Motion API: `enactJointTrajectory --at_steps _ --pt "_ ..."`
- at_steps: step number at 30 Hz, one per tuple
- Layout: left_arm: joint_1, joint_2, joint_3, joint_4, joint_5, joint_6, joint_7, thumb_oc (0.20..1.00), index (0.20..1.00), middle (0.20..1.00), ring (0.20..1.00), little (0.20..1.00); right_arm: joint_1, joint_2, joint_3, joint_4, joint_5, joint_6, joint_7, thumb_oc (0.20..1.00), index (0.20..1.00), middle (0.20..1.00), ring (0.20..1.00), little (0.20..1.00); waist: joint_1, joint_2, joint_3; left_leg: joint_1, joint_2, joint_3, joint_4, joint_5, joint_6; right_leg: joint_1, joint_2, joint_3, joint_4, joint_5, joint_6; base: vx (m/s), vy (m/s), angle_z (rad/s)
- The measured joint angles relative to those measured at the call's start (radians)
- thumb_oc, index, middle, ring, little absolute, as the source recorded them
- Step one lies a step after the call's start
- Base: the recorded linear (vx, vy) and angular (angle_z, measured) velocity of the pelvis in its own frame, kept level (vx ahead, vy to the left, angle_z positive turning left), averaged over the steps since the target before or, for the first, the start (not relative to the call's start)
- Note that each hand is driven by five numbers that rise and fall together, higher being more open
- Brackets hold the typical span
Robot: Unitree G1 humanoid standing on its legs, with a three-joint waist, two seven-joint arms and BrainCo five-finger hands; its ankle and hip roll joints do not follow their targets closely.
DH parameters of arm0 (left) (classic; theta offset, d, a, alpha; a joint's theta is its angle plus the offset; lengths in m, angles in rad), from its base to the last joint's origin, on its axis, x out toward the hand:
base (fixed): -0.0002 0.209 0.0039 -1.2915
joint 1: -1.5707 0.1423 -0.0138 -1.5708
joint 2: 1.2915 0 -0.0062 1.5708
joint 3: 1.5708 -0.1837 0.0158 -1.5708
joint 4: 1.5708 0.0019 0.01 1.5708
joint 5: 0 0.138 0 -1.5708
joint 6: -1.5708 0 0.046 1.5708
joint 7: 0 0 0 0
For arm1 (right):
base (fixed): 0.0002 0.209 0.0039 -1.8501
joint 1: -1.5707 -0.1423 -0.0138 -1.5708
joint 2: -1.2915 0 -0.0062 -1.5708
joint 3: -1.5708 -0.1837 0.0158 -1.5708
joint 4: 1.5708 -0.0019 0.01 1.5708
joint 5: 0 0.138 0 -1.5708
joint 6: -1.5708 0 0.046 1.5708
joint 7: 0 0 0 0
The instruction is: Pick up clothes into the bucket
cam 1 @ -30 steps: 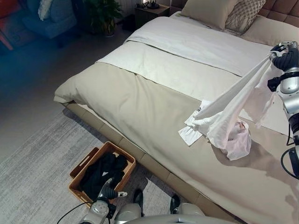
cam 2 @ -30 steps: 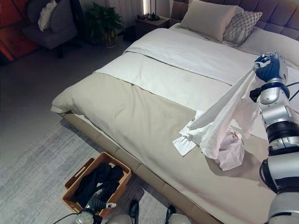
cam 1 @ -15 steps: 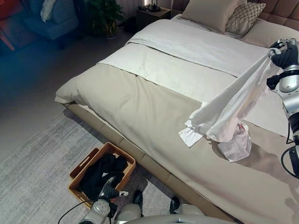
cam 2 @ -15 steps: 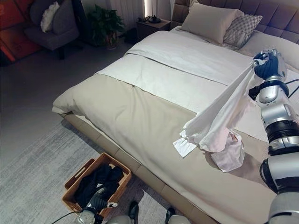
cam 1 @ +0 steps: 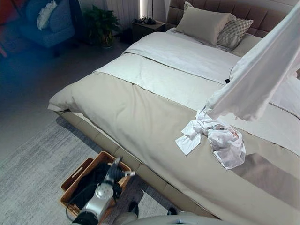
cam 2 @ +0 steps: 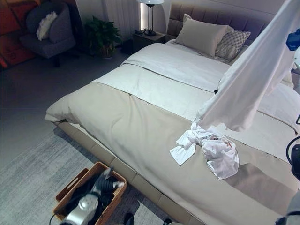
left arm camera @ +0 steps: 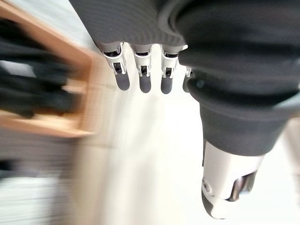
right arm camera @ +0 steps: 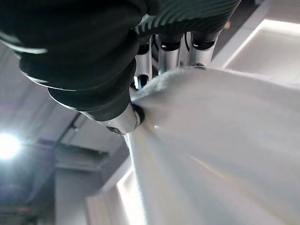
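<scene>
Right wrist view showed right hand fingers clamped on the shirt, now lifted clear of the bed, unlike before. Left hand fingers apart over the basket; transfer next.

A wide bed is taking up most of the room, with a beige cover lying over a white sheet. Three pillows are leaning against the padded headboard. A lamp is standing on the nightstand beside a potted plant, and an armchair is sitting further off. A grey rug is lying on the floor.
</scene>
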Motion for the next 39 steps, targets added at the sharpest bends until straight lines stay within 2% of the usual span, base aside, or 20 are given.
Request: enactJointTrajectory --at_steps 4,7,9,12,15,22,30,39 --pt "-0.091 0.107 0.045 -0.275 -0.097 -0.027 -0.006 1.000 1.000 1.000 1.000 1.000 0.194 0.047 -0.020 -0.125 0.002 -0.003 0.063 0.200 0.200 0.200 0.200 0.200 -0.019 0.009 -0.025 0.030 0.000 0.010 -0.005 -0.010 0.012 0.028 0.000 0.003 -0.010 -0.002 0.002 0.01 -0.012 -0.03" --pt "-0.183 0.118 0.064 -0.293 -0.123 -0.033 -0.007 1.000 1.000 1.000 1.000 1.000 0.279 0.062 -0.016 -0.146 0.001 -0.001 0.106 0.200 0.200 0.200 0.200 0.200 -0.018 0.033 -0.040 0.029 -0.002 0.018 -0.005 -0.011 0.013 0.028 -0.002 0.013 -0.010 0.001 0.008 -0.01 -0.029 -0.10" --pt "-0.258 0.150 0.050 -0.315 -0.139 -0.038 -0.009 1.000 1.000 1.000 1.000 1.000 0.348 0.085 -0.015 -0.161 0.001 0.009 0.136 0.200 0.200 0.200 0.200 0.200 -0.033 0.041 -0.045 0.029 -0.001 0.020 -0.005 -0.011 0.013 0.031 0.000 0.017 -0.018 0.005 0.007 -0.02 -0.024 -0.05" --pt "-0.377 0.156 -0.005 -0.315 -0.152 -0.041 -0.017 1.000 1.000 1.000 1.000 1.000 0.400 0.113 -0.013 -0.180 0.002 0.018 0.176 0.200 0.200 0.200 0.200 0.200 -0.051 0.051 -0.048 0.029 0.000 0.022 -0.004 -0.011 0.013 0.038 0.002 0.019 -0.041 0.019 0.006 -0.03 -0.024 -0.05" --pt "-0.499 0.154 -0.112 -0.310 -0.174 -0.042 -0.032 1.000 1.000 1.000 1.000 1.000 0.407 0.132 -0.009 -0.210 0.009 0.023 0.200 0.200 0.200 0.200 0.200 0.200 -0.065 0.054 -0.049 0.028 0.000 0.022 -0.006 -0.011 0.012 0.049 0.004 0.019 -0.068 0.034 0.004 -0.02 -0.012 -0.02" --pt "-0.638 0.094 -0.205 -0.250 -0.177 -0.040 -0.044 1.000 1.000 1.000 1.000 1.000 0.407 0.163 0.004 -0.377 0.021 0.021 0.236 0.200 0.200 0.200 0.200 0.200 -0.101 0.057 -0.050 0.034 -0.002 0.024 -0.005 -0.011 0.012 0.064 0.005 0.020 -0.086 0.043 0.001 -0.02 -0.003 0.00" --pt "-0.662 -0.025 -0.255 -0.100 -0.168 0.004 -0.047 1.000 1.000 1.000 1.000 1.000 0.407 0.183 0.004 -0.573 0.041 0.001 0.258 0.200 0.200 0.200 0.200 0.200 -0.106 0.061 -0.048 0.041 0.000 0.033 -0.010 -0.015 0.006 0.063 0.006 0.026 -0.091 0.043 0.001 -0.02 -0.003 -0.03" --pt "-0.734 -0.108 -0.334 -0.069 -0.168 0.026 -0.090 1.000 1.000 1.000 1.000 1.000 0.407 0.200 0.009 -0.666 0.058 -0.020 0.275 0.200 0.200 0.200 0.200 0.200 -0.105 0.060 -0.045 0.041 -0.004 0.038 -0.010 -0.017 0.003 0.061 0.001 0.025 -0.089 0.038 0.009 0.00 0.000 0.00"
